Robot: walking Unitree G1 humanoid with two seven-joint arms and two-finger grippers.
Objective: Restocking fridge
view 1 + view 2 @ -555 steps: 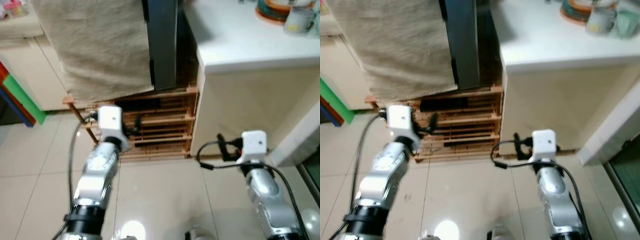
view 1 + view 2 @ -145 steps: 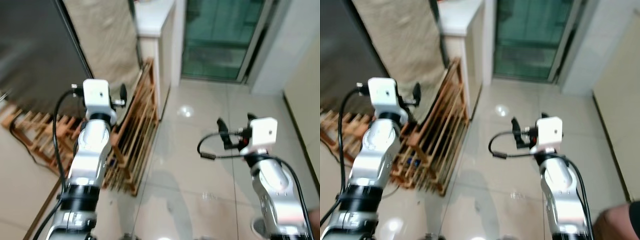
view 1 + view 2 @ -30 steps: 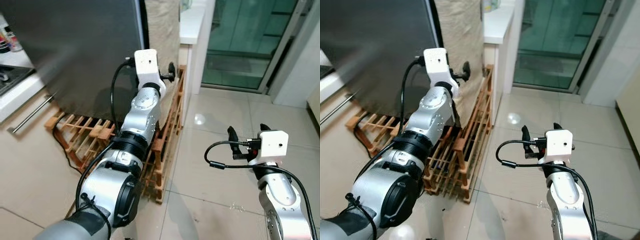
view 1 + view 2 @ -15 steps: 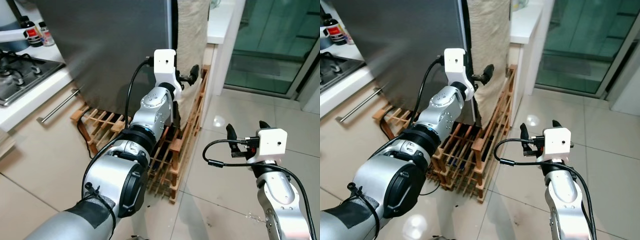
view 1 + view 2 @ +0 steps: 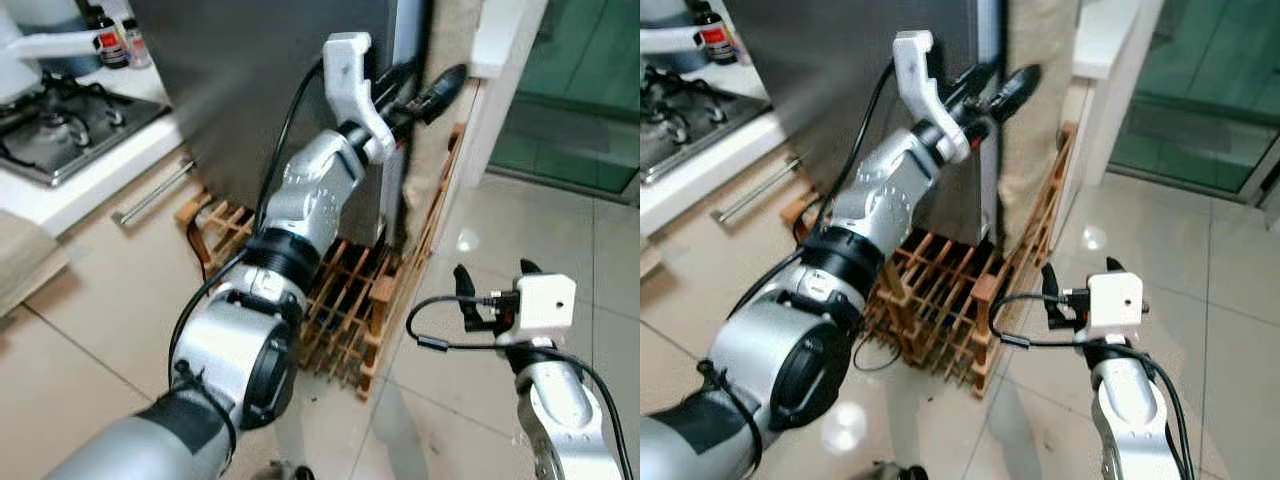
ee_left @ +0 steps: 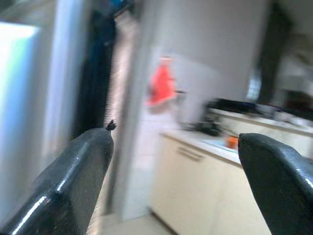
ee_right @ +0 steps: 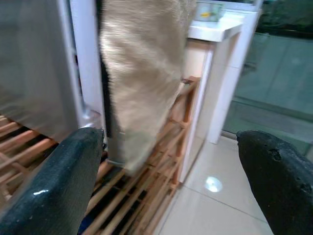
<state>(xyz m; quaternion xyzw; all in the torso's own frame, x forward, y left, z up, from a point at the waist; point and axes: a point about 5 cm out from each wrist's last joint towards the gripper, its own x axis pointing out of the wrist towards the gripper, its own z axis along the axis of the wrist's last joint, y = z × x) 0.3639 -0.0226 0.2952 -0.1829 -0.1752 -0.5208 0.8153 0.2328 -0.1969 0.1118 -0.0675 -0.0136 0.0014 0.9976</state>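
A home kitchen with a pale tiled floor (image 5: 80,330) is stretching out below the robot's head camera. The fridge (image 5: 270,90), a tall dark grey appliance, is standing straight ahead with its door closed, resting on a low wooden slatted rack (image 5: 345,300). A beige cloth (image 5: 1040,110) is hanging down the fridge's right side, between it and a white counter (image 5: 1102,35).

The left tool (image 5: 420,95) is reaching forward and up at the fridge's front right edge, beside the hanging cloth, its two black fingers spread apart with nothing between them. In the left wrist view, the fingers (image 6: 73,181) are framing a blurred pale vertical edge and a distant kitchen scene.

The right tool (image 5: 490,290) is hovering low over the floor, well apart from the fridge, its fingers released and empty. In the right wrist view the fingertips (image 7: 63,181) are pointing toward the rack, the cloth and the fridge's lower corner.

To the left, a white counter (image 5: 95,175) is carrying a gas hob (image 5: 60,120). Small dark bottles (image 5: 115,45) are standing behind the hob. A green glass door (image 5: 580,90) is filling the far right.
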